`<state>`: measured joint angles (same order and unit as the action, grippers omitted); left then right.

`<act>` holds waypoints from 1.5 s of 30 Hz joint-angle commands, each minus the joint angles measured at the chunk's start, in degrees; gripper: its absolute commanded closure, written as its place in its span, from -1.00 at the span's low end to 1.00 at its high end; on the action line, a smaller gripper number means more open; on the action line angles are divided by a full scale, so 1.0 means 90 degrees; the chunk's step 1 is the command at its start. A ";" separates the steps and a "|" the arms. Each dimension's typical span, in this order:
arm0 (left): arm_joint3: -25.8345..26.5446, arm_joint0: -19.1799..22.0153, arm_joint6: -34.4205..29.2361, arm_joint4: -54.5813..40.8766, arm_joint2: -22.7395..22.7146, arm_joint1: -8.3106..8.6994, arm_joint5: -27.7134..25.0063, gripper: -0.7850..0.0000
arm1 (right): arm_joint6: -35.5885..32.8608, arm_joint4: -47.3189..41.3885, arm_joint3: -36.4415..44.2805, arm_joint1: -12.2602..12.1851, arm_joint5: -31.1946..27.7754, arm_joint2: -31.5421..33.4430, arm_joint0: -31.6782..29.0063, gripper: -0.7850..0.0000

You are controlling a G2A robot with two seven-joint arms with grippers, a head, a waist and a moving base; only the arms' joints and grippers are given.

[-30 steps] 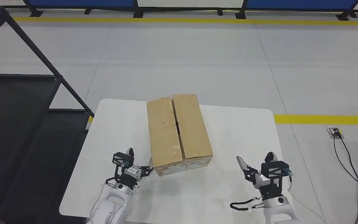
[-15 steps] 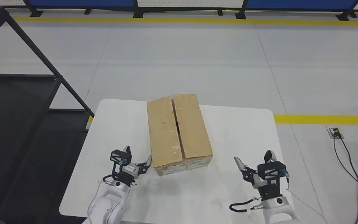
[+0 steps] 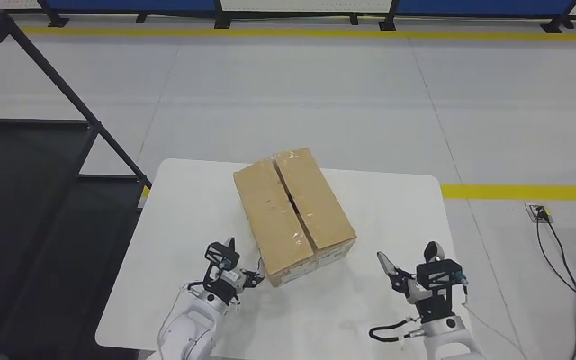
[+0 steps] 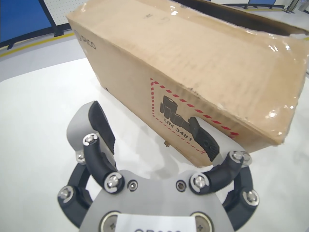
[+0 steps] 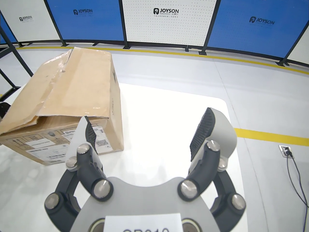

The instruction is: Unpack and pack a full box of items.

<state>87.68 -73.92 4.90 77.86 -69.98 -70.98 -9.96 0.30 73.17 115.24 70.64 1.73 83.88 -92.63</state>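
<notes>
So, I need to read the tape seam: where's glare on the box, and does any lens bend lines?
Left wrist view: glints on the clear tape at the box corner. Right wrist view: sheen along the flap seam; the fence panels bow. Top view: even light, faint glints.

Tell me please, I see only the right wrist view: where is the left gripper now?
Observer: The left gripper is open, low over the table, beside the long side of the box, near the corner closest to the robot.
Operator: Does it touch the box?
Observer: One finger lies over a red dashed label on that side, very close to it; I cannot confirm contact.
</notes>
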 commanded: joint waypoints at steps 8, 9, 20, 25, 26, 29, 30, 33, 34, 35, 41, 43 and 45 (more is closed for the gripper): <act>0.0052 -0.0124 0.0165 0.0141 0.0178 -0.0036 0.0068 -1.00 | -0.0229 -0.0804 0.0274 -0.0009 -0.0439 0.0263 -0.0184 -1.00; 0.0028 -0.0161 0.0199 0.0127 0.0134 -0.0030 0.0085 -1.00 | -0.0229 -0.0804 0.0274 -0.0009 -0.0439 0.0263 -0.0184 -1.00; -0.0360 -0.0054 0.0185 0.0042 0.0129 -0.0065 0.0116 -1.00 | -0.0471 -0.1969 0.0075 0.0030 -0.0622 0.0277 -0.0095 -1.00; -0.0401 0.0070 0.0113 0.0164 0.0402 -0.0118 0.0082 -1.00 | -0.0873 -0.2955 -0.0128 0.0007 -0.1350 0.0476 -0.0080 -1.00; -0.0401 0.0086 0.0105 0.0190 0.0450 -0.0127 0.0066 -1.00 | -0.0958 -0.3134 -0.0143 0.0000 -0.1482 0.0525 -0.0092 -1.00; -0.0390 0.0127 0.0085 0.0273 0.0578 -0.0150 0.0011 -1.00 | -0.1320 -0.3806 -0.0187 -0.0019 -0.1846 0.0637 -0.0132 -1.00; -0.0387 0.0138 0.0079 0.0284 0.0610 -0.0158 0.0009 -1.00 | -0.1440 -0.3995 -0.0190 -0.0026 -0.1855 0.0706 -0.0135 -1.00; -0.0382 0.0170 0.0049 0.0353 0.0712 -0.0178 -0.0016 -1.00 | -0.1461 -0.4028 -0.0189 -0.0028 -0.1826 0.0739 -0.0137 -1.00; -0.0384 0.0182 0.0037 0.0367 0.0751 -0.0186 -0.0028 -1.00 | -0.1461 -0.4028 -0.0189 -0.0028 -0.1826 0.0739 -0.0137 -1.00; -0.0384 0.0197 0.0024 0.0376 0.0788 -0.0195 -0.0039 -1.00 | -0.1461 -0.4028 -0.0189 -0.0028 -0.1826 0.0739 -0.0137 -1.00; -0.0415 0.0313 0.0012 0.0454 0.0998 -0.0249 -0.0070 -1.00 | -0.1485 -0.4021 -0.0209 -0.0027 -0.1817 0.0696 -0.0111 -1.00; -0.0438 0.0352 0.0039 0.0428 0.1046 -0.0267 -0.0093 -1.00 | -0.1594 -0.4081 -0.0243 -0.0021 -0.1793 0.0564 -0.0006 -1.00; -0.0472 0.0386 0.0063 0.0372 0.1063 -0.0284 -0.0086 -1.00 | -0.1830 -0.4307 -0.0298 -0.0016 -0.1822 0.0408 0.0145 -1.00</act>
<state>83.59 -70.59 5.33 81.51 -60.47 -73.46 -10.80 -14.95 35.63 112.83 70.47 -14.54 88.25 -92.08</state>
